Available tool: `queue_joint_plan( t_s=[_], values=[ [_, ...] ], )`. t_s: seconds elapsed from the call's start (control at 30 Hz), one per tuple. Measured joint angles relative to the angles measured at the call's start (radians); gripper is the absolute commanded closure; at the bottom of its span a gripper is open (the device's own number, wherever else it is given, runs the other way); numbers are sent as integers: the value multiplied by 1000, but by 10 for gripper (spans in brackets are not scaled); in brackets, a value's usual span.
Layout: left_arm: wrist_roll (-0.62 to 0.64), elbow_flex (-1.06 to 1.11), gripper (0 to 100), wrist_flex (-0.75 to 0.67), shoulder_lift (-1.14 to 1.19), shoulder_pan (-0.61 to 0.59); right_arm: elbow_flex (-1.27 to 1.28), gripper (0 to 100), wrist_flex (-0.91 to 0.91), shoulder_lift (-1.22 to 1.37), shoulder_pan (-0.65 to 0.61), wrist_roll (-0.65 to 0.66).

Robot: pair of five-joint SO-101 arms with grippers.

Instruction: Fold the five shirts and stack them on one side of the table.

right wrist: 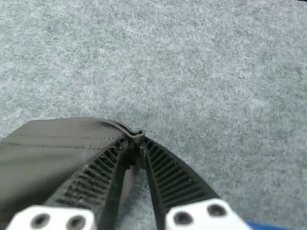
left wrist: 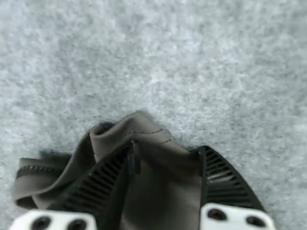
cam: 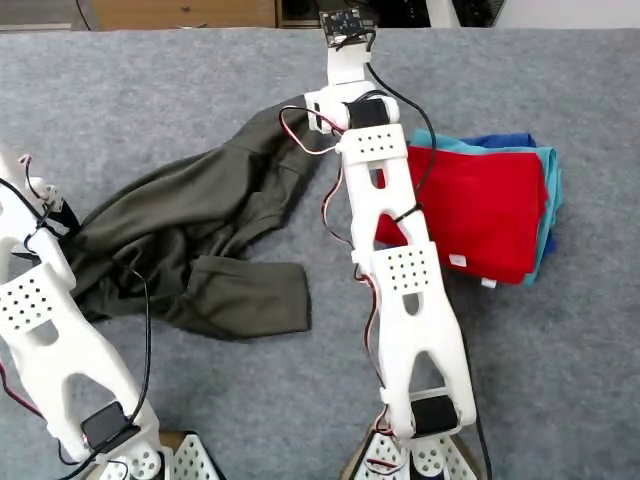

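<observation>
Grey worktop (cam: 150,80). Olive shirt (cam: 200,230) lies unfolded and rumpled, left of centre, running from the left edge toward the middle of the far edge. 1 sleeve (cam: 250,295) lies flat, splayed toward the near edge. Left gripper (left wrist: 168,148) is at the left edge, fingers part-way apart, with a bunched fold of the olive shirt lying loose between them; hem stitching shows on the fold. Right gripper (right wrist: 138,143) is near the middle of the far edge, fingers pinched almost together on a thin edge of the same shirt, cloth draping off to one side. Right arm (cam: 400,280) stretches from the near edge across the centre to that spot. Left arm (cam: 40,320) sits along the left edge. 3 folded shirts are piled near the right edge, toward the far side: red shirt (cam: 480,210) on top, teal shirt (cam: 552,180) showing as a rim beneath it, blue shirt (cam: 510,140) peeking out at the pile's far side. The pile lies just beside the right arm, apart from the olive shirt's bulk.
</observation>
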Motion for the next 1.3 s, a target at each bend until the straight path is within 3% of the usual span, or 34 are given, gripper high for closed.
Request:
queue_joint_plan(
  t_s=[0.23,0.47,0.9,1.3],
  values=[
    [0,3,805,0,-18,-5,0,997,0,0,0,0],
    [9,3,805,0,-37,-89,0,997,0,0,0,0],
    [9,3,805,0,-37,-86,0,997,0,0,0,0],
    [-100,-37,805,0,-138,-2,0,997,0,0,0,0]
  ],
)
